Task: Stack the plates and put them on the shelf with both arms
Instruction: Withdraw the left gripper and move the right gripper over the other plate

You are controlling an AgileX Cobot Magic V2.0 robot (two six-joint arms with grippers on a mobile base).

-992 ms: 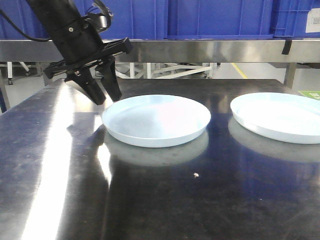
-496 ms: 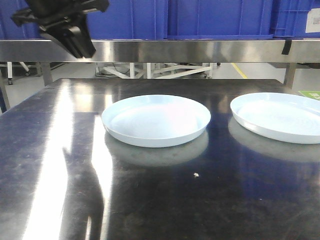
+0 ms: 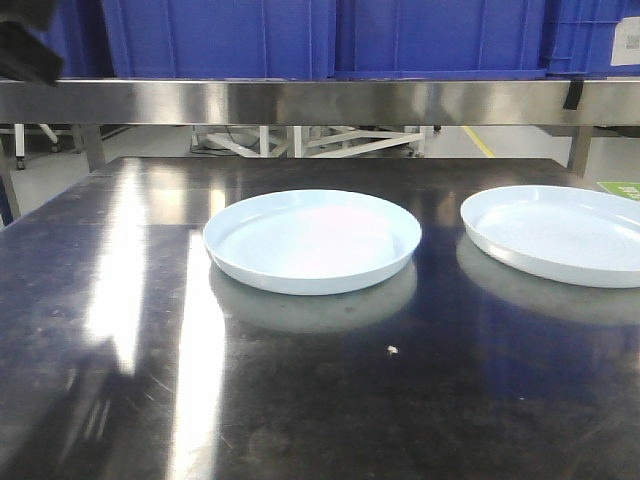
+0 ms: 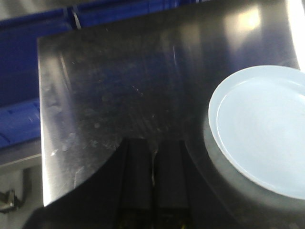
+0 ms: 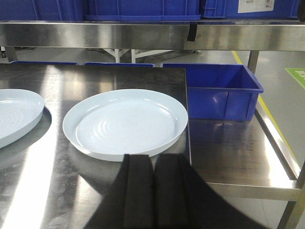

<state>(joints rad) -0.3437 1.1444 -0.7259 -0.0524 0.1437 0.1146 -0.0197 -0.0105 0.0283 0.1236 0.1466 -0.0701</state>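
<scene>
Filling most of the front view, a dark glossy steel tabletop [image 3: 120, 330], streaked with white glare. Behind and above it, a brushed stainless-steel shelf rail [image 3: 330, 100] running the full width, topped by a row of blue plastic bins [image 3: 430, 35]. In the right wrist view, one more open blue plastic bin [image 5: 217, 90] on a lower steel ledge [image 5: 238, 157] just past the tabletop's edge.

Lying flat on the tabletop, apart and unstacked, two large round pale bluish-white plates with low raised rims: a central plate [image 3: 312, 240] and a right-hand plate [image 3: 560, 232], cut off by the front view's right edge. Neither on the shelf.

Left gripper [image 4: 152, 186], black, above the tabletop with the central plate off to one side, jaws pressed together to a thin seam, holding nothing. Right gripper [image 5: 153, 191], black, with the right-hand plate directly ahead of its fingertips, jaws likewise closed on nothing.

Smallest of all, a pale speck [image 3: 392, 350] on the tabletop in front of the central plate.
</scene>
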